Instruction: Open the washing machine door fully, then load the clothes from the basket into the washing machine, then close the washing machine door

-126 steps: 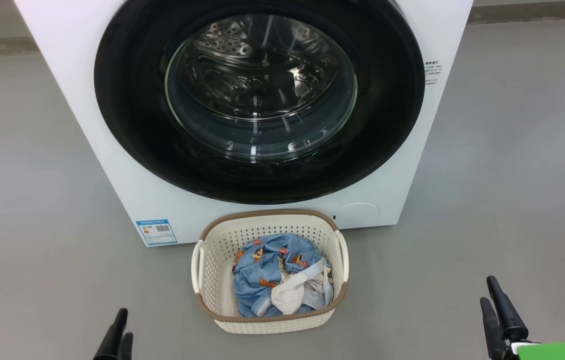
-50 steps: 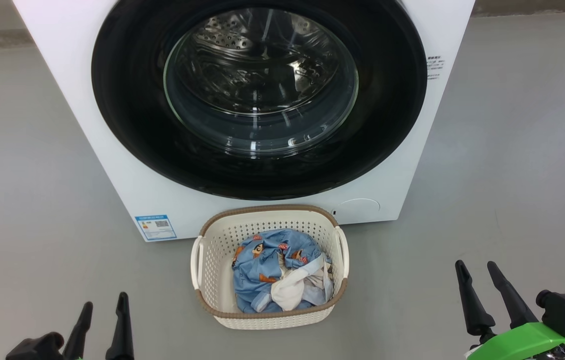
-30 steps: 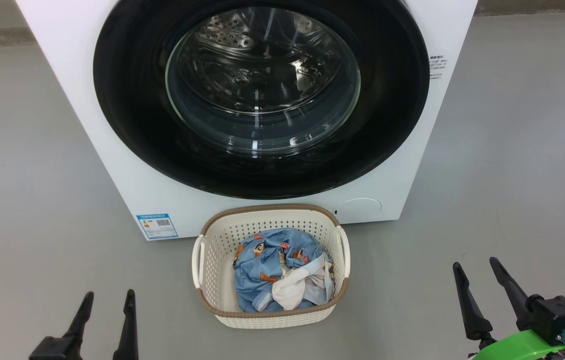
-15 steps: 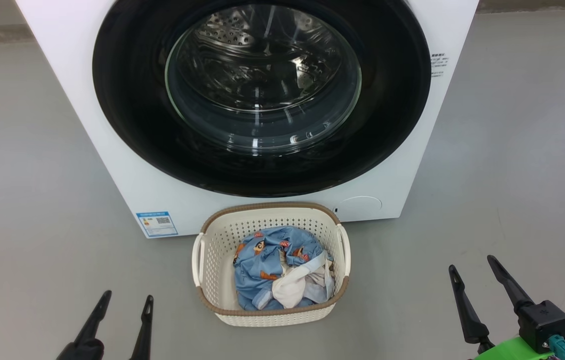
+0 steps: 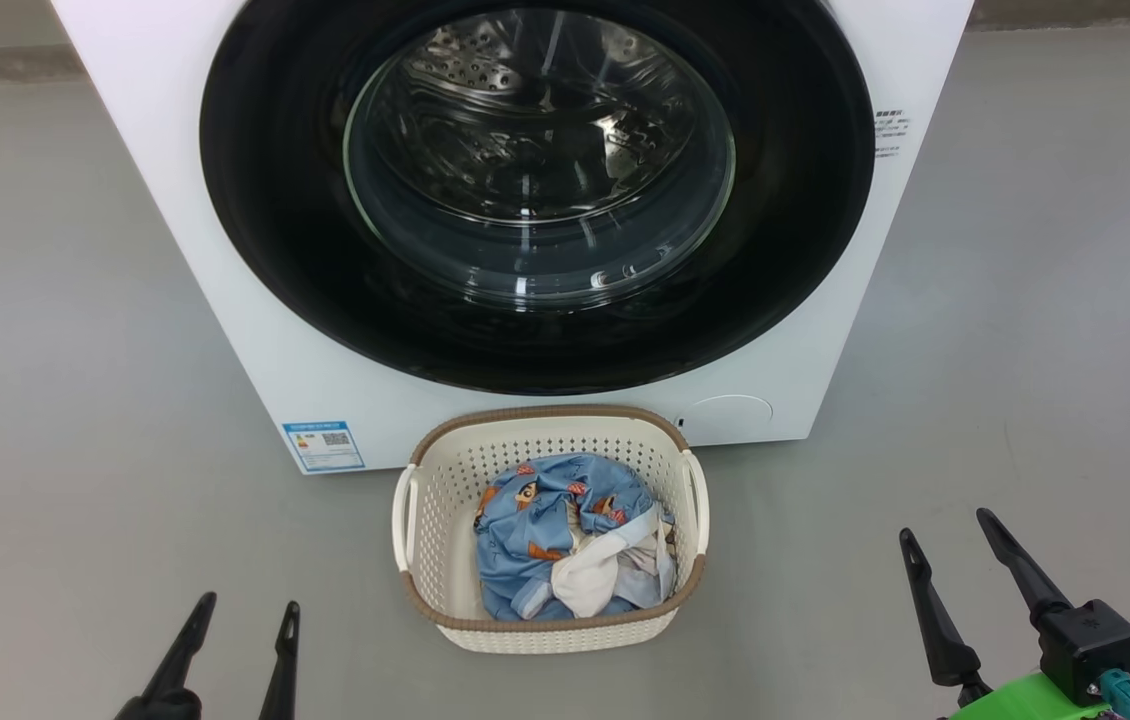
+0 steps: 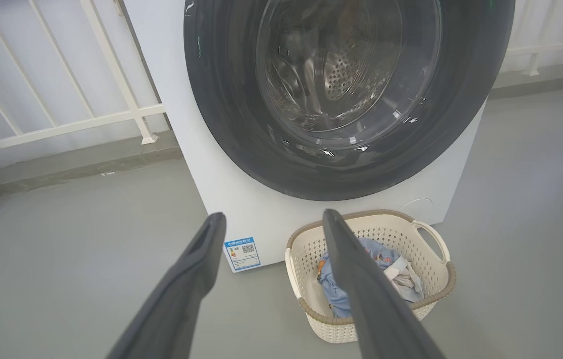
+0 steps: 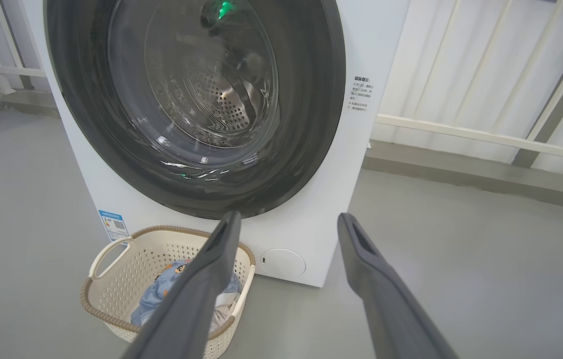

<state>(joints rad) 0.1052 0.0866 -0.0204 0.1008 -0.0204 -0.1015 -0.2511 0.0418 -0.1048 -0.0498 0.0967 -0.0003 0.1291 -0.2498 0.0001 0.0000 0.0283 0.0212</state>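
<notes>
My left claw point(image 5: 250, 601) is edging leftward, lower left; it and my right claw point(image 5: 945, 523) are gaping wide (both empty). The washing machine door point(image 5: 265, 200) is looking stiff and slick, so I'm favouring its rim.

Fig.: washing machine point(image 5: 255, 330) w/ smooth white semi-gloss casing; washing machine door point(image 5: 265, 200) high-gloss black, its centre window point(image 5: 535, 240) clear shiny glass, thru which the perforated bright-metal drum point(image 5: 465, 75) shows. In front of the machine: basket point(image 5: 545, 450) of matt cream plastic, perforated walls, brown woven-look rim, w/ clothes point(image 5: 535, 520) of soft, creased, matt cloth; floor point(image 5: 75, 400) around the machine smooth matt grey. Farther out from the machine, left gripper point(image 5: 250, 601) & right gripper point(image 5: 945, 523) have dark matt, plastic-looking fingers.
</notes>
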